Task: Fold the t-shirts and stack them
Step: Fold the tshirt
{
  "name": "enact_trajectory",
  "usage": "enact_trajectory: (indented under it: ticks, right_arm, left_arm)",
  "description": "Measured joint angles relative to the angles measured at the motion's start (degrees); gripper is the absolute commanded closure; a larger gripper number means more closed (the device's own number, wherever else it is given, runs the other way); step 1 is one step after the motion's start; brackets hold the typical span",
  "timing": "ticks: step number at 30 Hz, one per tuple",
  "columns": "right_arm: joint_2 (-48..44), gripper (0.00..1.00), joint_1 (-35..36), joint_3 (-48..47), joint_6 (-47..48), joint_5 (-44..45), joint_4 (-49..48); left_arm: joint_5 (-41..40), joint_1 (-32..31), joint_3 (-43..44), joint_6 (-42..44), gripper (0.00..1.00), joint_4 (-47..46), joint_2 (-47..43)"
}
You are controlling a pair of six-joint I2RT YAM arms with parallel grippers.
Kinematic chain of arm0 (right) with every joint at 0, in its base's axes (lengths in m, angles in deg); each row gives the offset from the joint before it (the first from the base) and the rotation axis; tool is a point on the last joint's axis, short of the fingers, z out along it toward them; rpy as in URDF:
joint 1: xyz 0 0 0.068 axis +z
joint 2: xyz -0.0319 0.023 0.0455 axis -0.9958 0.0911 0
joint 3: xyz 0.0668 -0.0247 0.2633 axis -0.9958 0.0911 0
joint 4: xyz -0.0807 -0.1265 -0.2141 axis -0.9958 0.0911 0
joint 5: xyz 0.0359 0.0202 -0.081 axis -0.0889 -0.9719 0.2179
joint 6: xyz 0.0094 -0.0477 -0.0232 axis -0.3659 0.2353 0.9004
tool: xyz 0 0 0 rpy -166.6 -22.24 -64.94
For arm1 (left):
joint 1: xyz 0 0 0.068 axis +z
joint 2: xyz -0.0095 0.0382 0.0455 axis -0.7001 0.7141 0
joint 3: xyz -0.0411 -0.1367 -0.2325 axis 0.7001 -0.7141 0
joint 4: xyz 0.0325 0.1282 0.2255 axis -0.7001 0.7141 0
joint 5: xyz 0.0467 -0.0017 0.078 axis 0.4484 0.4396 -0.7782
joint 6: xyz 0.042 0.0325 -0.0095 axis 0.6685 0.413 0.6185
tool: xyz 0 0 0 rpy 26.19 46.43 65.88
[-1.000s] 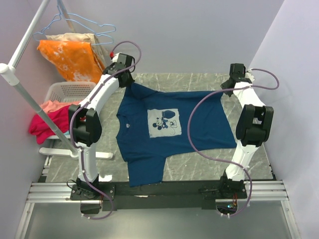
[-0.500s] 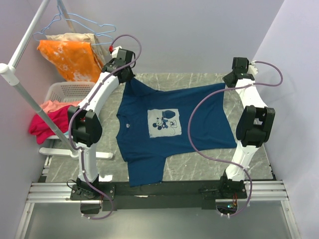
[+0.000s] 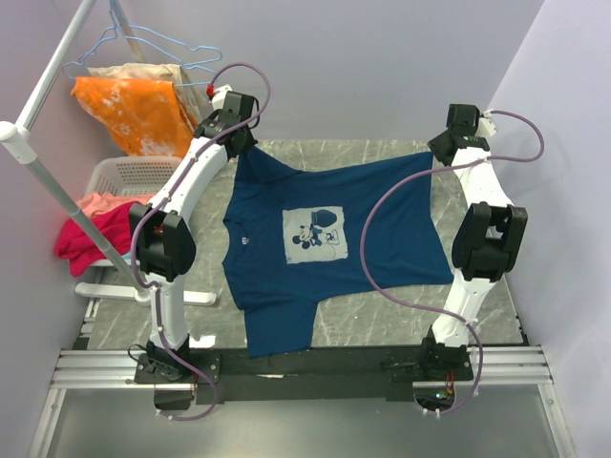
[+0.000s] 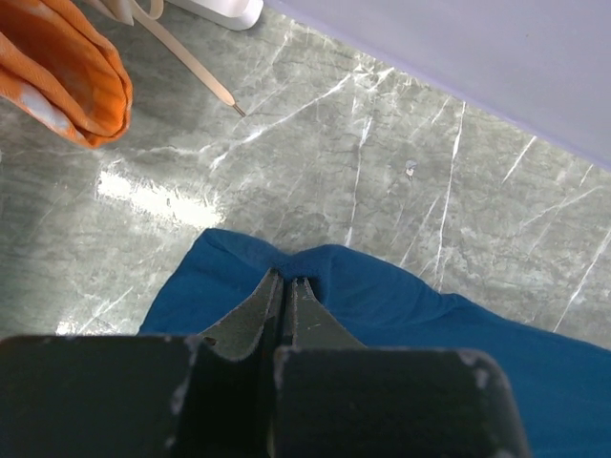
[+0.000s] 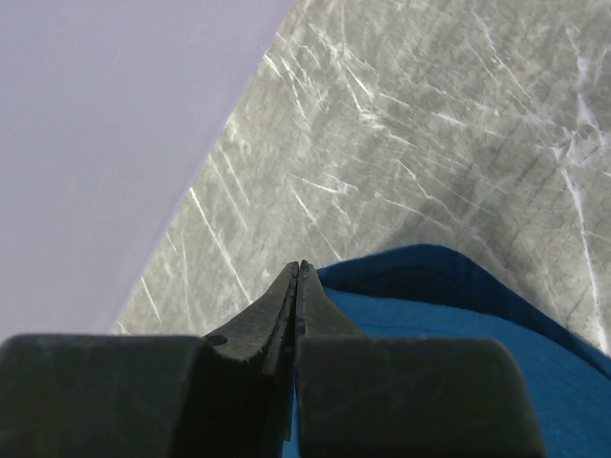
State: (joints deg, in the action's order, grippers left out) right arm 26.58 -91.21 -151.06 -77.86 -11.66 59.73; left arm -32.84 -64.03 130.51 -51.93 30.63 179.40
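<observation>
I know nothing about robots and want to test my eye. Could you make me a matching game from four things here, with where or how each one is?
Things:
1. navy t-shirt
2. orange cloth
3. red garment
4. left tool

Places or states:
A. draped over the white basket
B. pinched shut on a far shirt corner
C. spread print-up on the marble table
D. hanging under the blue hangers

Pairs: 1-C, 2-D, 3-A, 4-B

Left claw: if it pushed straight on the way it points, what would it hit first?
The left claw is shut on the tee at its edge. Just beyond that hem lies the bare marble table, probably the first contact, with the wall farther on. How steeply the claw tilts is unclear.
</observation>
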Motion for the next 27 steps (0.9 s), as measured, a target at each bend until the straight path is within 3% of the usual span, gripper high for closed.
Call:
enact_trajectory:
  ticks: [13,27]
  right_arm:
    - [0.42,1.0,0.0,1.92,-0.85,-1.07,0.59]
    - [-1.64,1.0,0.0,11.43,-1.81,-1.2,2.86]
  left_arm:
    - [0.09,-1.07,-1.14,-0.26,0.99,1.42,-0.04]
    - [-1.38,-4.55,-13.75,-4.07,0.99,4.11,-7.1]
